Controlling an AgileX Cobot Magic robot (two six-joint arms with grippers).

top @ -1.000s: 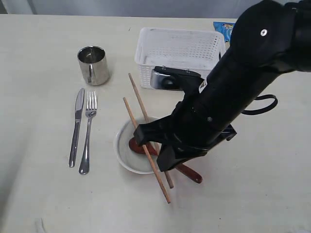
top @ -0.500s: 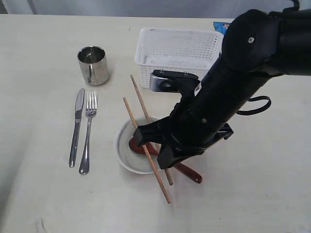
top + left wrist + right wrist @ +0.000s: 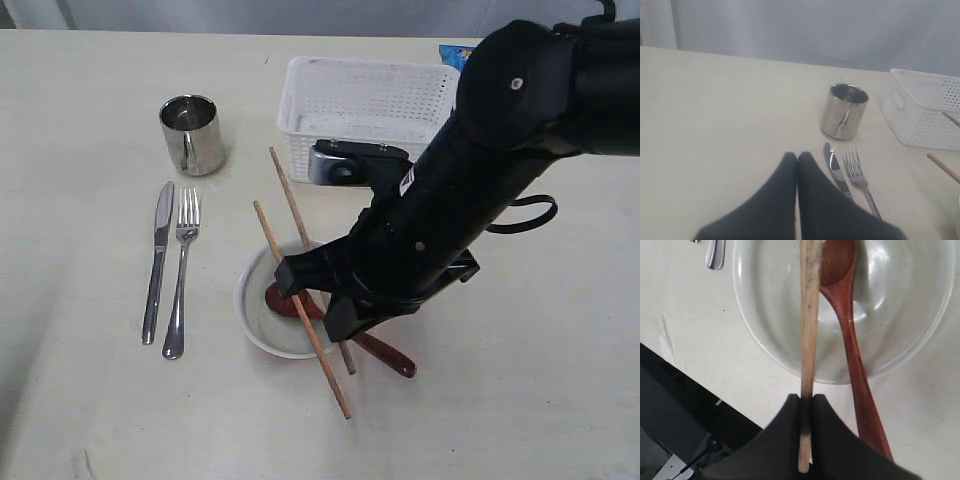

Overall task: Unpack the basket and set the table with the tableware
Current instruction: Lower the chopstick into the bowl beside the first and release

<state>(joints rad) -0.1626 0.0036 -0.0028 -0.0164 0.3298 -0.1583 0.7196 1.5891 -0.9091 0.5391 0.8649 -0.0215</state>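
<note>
The left gripper (image 3: 797,159) hangs clenched and empty above the table (image 3: 80,400), by the knife (image 3: 158,262) and fork (image 3: 183,270). The steel cup (image 3: 192,133) stands nearer the far edge. Mid-table, the bowl (image 3: 255,315) holds the reddish-brown spoon (image 3: 395,362), and one chopstick (image 3: 271,240) lies across its rim. The right gripper (image 3: 806,401) grasps the other chopstick (image 3: 810,315) over the bowl. The white basket (image 3: 370,100) stands toward the far edge, with a blue chip bag (image 3: 458,55) beyond it.

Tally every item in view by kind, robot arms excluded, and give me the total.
cup: 1
knife: 1
fork: 1
bowl: 1
chopsticks: 2
spoon: 1
basket: 1
blue bag, only a corner showing: 1
Total: 9
</note>
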